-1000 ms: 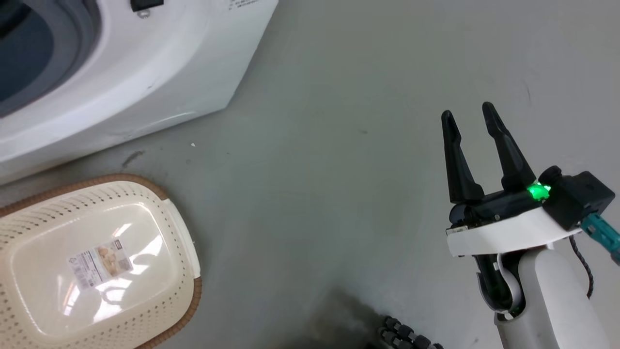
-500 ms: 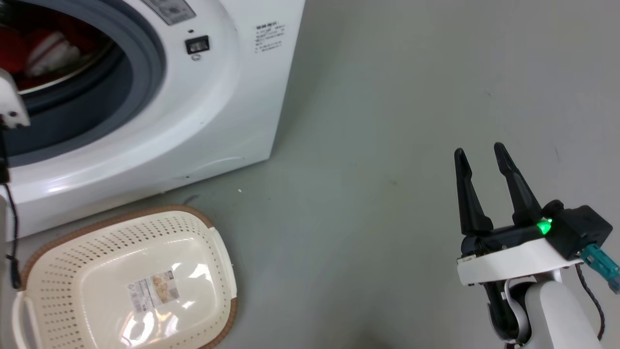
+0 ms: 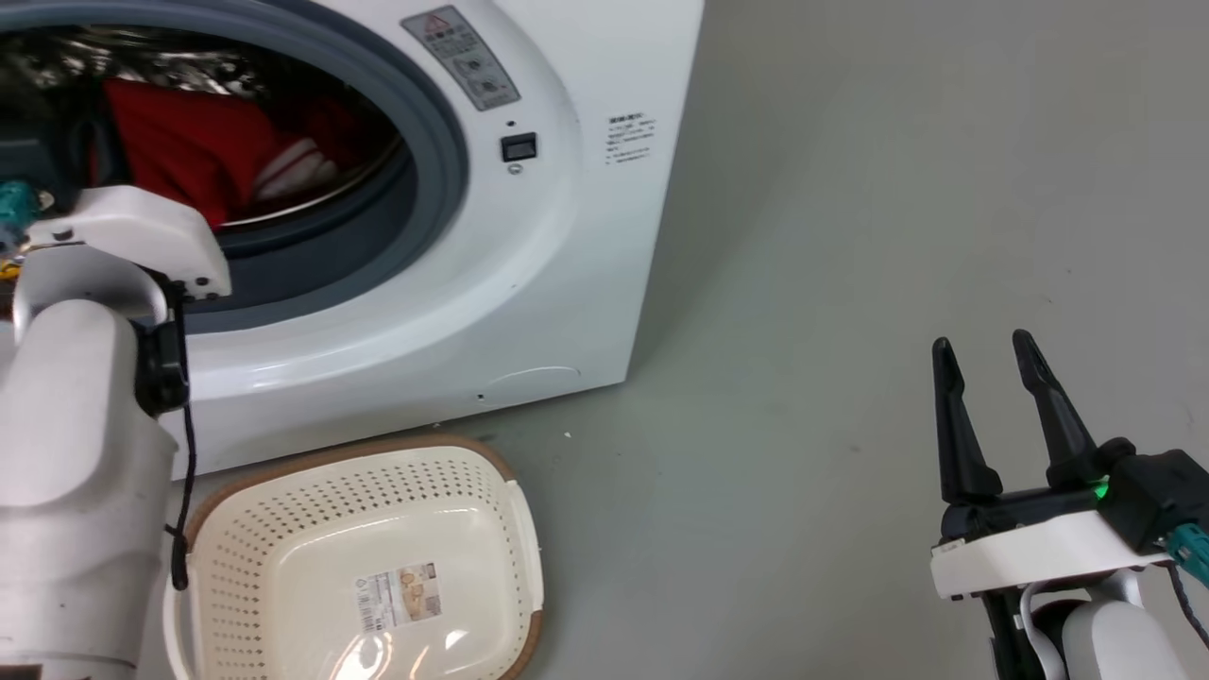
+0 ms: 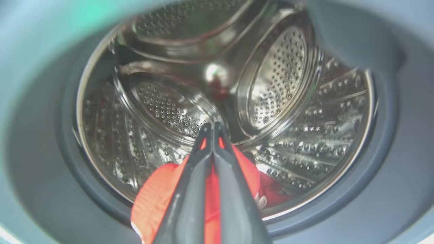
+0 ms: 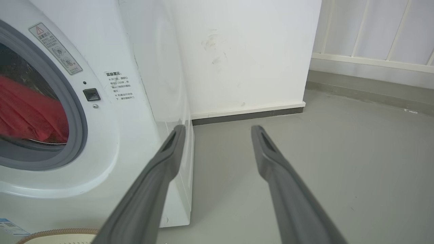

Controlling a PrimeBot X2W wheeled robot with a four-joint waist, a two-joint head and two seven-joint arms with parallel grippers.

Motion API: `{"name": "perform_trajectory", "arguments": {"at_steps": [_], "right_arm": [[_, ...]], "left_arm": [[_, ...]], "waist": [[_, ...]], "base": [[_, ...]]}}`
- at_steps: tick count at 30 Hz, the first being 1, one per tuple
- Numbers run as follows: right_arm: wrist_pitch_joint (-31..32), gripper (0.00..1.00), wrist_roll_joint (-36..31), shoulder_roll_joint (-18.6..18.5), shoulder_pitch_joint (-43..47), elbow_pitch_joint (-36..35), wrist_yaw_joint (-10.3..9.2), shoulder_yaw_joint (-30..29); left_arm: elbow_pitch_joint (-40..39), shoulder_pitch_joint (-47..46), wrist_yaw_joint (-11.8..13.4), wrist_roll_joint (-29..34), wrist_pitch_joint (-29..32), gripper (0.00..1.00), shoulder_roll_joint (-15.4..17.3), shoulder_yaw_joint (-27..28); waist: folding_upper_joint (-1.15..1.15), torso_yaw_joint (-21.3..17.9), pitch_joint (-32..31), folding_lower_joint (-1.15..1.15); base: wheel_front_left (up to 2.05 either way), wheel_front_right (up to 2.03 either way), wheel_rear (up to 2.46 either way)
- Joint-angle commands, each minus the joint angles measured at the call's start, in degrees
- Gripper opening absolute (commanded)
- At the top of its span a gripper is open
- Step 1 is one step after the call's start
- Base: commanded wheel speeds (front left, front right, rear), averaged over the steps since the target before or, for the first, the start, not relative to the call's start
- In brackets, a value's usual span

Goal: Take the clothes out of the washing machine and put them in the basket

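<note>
Two pincers inspected. The left pincer (image 4: 212, 126) is at the mouth of the washing machine (image 3: 529, 283). Its fingers are pressed together on a red garment (image 4: 152, 200), whose fabric shows between them and hangs across the grey porthole rim (image 4: 61, 176) below. More red cloth (image 4: 271, 191), with a small white patch, lies low in the perforated steel drum (image 4: 162, 105), just right of the fingers. In the head view the left forearm (image 3: 76, 425) stands before the porthole, with red fabric inside behind it. The right pincer (image 3: 980, 342) holds nothing; its fingers are apart above the grey floor (image 3: 803, 283), well apart from the machine's right side. The cream basket (image 3: 283, 510) sits on the floor just beside the machine's front base, below the porthole, with a paper label (image 3: 397, 597) on its bottom.
</note>
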Motion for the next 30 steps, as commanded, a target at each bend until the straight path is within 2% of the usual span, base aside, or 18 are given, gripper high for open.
{"name": "perform_trajectory", "arguments": {"at_steps": [1,8,18,25,30], "right_arm": [[0.48,1.00,-0.48,0.01,1.00,-0.75,-0.04,-0.35],[2.29,1.00,-1.11,0.01,2.76,-3.29,-0.04,-1.36],[4.23,1.00,-2.46,0.01,4.06,-5.97,-0.04,-2.03],[5.40,1.00,-3.02,0.00,4.43,-7.14,-0.04,-1.73],[6.00,1.00,-3.51,0.01,4.62,-7.83,-0.04,-1.31]], "left_arm": [[-1.64,1.30,0.36,-0.31,-0.91,0.00,-0.83,-0.33],[-10.18,5.28,0.93,-0.83,-1.59,0.00,-2.60,-1.36],[-29.28,16.68,5.40,-0.14,0.86,0.00,-4.62,-3.44],[-38.12,25.84,7.98,0.01,3.28,0.00,-5.81,-5.51],[-40.45,33.80,9.74,-1.43,4.72,0.00,-7.42,-6.89]], "waist": [[0.00,1.93,-1.71,0.01],[0.00,4.91,-2.95,0.01],[0.00,8.64,-3.55,0.01],[0.00,10.43,-3.80,0.01],[0.00,11.42,-3.51,0.01]], "base": [[0.00,0.00,0.00],[0.00,0.00,0.00],[0.00,0.00,0.00],[0.00,0.00,0.00],[0.00,0.00,0.00]]}}
